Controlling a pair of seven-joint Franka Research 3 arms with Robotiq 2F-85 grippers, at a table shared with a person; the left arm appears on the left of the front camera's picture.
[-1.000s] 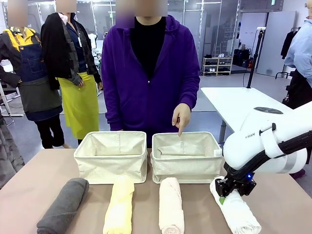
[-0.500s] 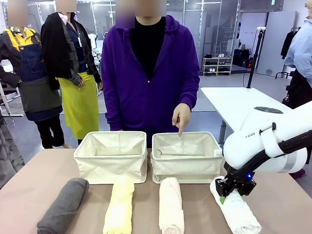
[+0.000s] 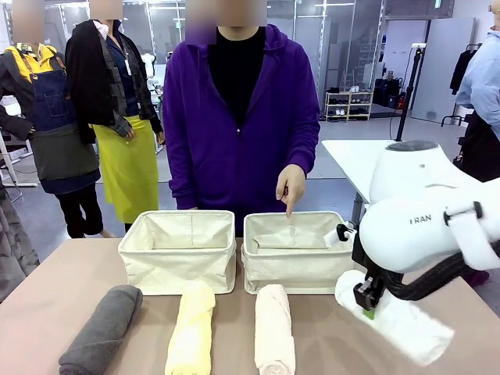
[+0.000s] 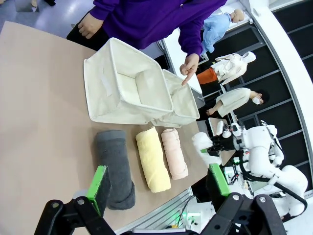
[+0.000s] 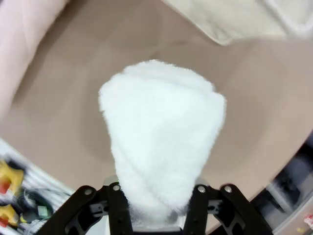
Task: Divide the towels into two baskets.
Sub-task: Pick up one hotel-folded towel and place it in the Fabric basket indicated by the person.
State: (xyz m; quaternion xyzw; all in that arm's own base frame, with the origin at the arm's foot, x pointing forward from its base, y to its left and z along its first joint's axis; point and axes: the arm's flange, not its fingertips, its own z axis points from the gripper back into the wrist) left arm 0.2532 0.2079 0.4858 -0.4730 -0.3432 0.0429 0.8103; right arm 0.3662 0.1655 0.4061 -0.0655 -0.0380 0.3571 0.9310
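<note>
Now your R gripper [image 3: 367, 301] is clamped on the white towel roll [image 3: 400, 325] and has it up off the table [image 3: 62, 273], just beside the right basket [image 3: 293, 269]; 0.5 s ago it lay flat. Person's hand [image 3: 291, 187] points into that basket, so prob. drop there. L gripper [image 4: 159, 183] is wide open, empty. Grey roll [image 3: 101, 328], yellow roll [image 3: 191, 328], peach roll [image 3: 273, 328] are on the table.

Counted 4 towels: grey towel [image 3: 101, 332], yellow towel [image 3: 191, 328], peach towel [image 3: 275, 328], white towel [image 3: 414, 332]. 2 baskets: left basket [image 3: 178, 269], right basket [image 3: 293, 273].

A person [image 3: 238, 117] in a purple hoodie stands behind the tan table [image 3: 70, 273], a white table [image 3: 348, 160] farther back.
</note>
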